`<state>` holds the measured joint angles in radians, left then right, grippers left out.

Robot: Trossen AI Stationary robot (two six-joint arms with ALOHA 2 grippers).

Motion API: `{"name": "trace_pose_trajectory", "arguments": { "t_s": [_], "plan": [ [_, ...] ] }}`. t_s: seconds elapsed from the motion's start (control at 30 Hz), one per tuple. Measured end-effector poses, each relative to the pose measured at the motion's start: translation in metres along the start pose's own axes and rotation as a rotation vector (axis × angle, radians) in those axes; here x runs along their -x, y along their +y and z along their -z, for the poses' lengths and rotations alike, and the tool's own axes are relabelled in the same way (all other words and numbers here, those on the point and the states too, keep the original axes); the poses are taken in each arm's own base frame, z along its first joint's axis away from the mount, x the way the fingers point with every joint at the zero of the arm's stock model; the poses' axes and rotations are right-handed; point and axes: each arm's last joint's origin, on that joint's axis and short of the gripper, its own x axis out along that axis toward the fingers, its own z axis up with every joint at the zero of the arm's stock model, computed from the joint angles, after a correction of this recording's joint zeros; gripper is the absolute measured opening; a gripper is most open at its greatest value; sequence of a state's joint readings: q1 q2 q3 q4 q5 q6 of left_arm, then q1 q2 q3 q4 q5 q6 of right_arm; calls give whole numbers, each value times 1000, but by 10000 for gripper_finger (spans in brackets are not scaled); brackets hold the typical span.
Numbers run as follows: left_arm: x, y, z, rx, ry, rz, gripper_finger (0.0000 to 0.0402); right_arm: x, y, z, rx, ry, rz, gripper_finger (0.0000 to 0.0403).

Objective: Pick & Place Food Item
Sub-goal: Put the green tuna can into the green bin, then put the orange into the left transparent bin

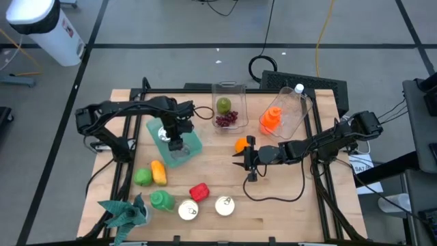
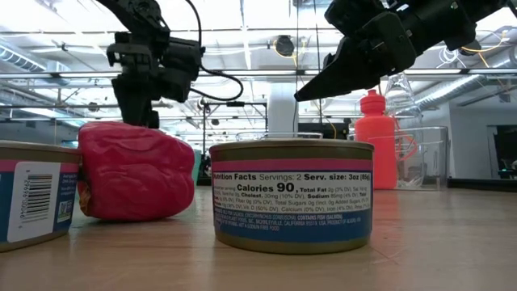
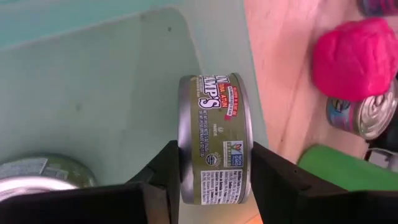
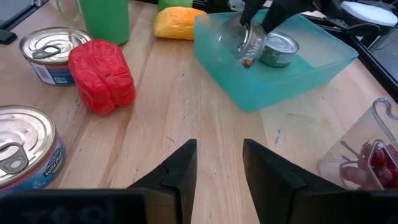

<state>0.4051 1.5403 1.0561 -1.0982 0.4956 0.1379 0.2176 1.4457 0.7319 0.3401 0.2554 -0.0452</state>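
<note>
Over teal bin: can (image 3: 214,140) held on edge, above the bin (image 3: 93,93).
Left gripper (image 3: 214,180): clamped on the can's flat ends.
Second can (image 4: 280,48): lying in the bin.
Right gripper (image 4: 217,165): fingers slightly parted, nothing held, above bare table (image 4: 180,106) mid-board.

- Olive-green labelled can (image 3: 216,140) with silver rims, between the left gripper's (image 3: 214,180) black fingers.
- Pale teal tray (image 3: 93,93) beneath that gripper.
- Red pepper (image 4: 101,74) ahead of the right gripper (image 4: 219,165).
- Blue-labelled silver can (image 4: 25,152) beside the pepper.
</note>
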Motion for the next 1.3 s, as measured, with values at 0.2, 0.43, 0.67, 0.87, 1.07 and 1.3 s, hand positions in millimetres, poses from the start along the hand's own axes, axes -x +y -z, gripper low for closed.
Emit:
{"name": "trace_pose_trajectory", "arguments": {
  "t_s": [0.2,0.43,0.67,0.87,1.07,1.3],
  "plan": [
    [-8,6,-2,10,65,-62,135,0,0,0,0,0,0,118],
    [-23,13,-3,41,172,-17,135,0,0,0,0,0,0,118],
    [-22,17,-2,-17,181,-173,213,0,0,0,0,1,0,118],
    [-14,17,1,-36,177,-293,285,0,0,0,0,1,0,118],
    [-13,17,1,-61,182,-301,297,0,0,0,1,1,0,118],
    [-9,15,4,-43,221,-304,256,0,0,0,1,1,0,118]
  ]
}}
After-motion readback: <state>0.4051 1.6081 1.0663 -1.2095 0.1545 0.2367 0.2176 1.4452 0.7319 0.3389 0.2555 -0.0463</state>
